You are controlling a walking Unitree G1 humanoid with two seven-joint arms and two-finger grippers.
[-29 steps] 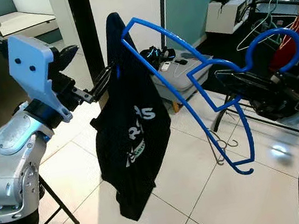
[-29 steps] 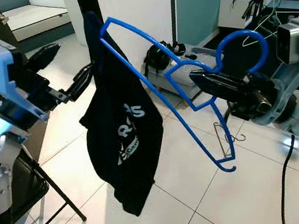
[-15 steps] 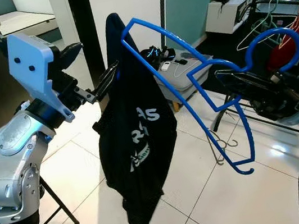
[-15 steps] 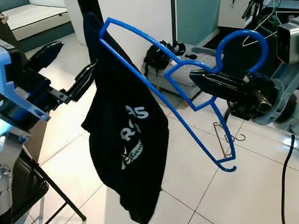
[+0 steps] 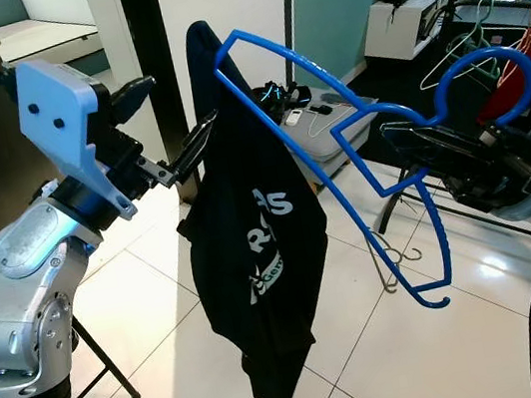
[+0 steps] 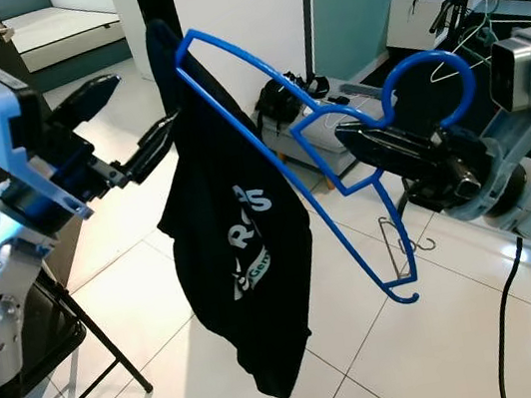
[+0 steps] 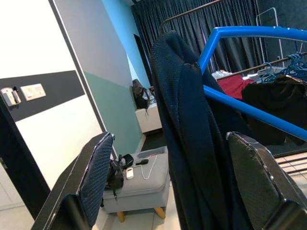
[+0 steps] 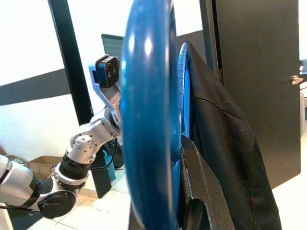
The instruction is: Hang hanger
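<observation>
Black T-shirt (image 5: 260,260) hung off far tip of blue hanger (image 5: 337,137), only partly on. Right gripper (image 5: 429,148) clenched hanger's neck below hook. Left gripper (image 5: 178,122), fingers apart, straddled shirt's top edge. Step judged: dressing hanger. Next: regrip fabric, draw across hanger.

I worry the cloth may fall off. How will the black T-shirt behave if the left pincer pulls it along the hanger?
Probably floppy: the black T-shirt hangs in loose folds from one arm of the blue hanger. It seems light, since the thin frame is not visibly bent. It may slide off, as the open left pincer only flanks it.
</observation>
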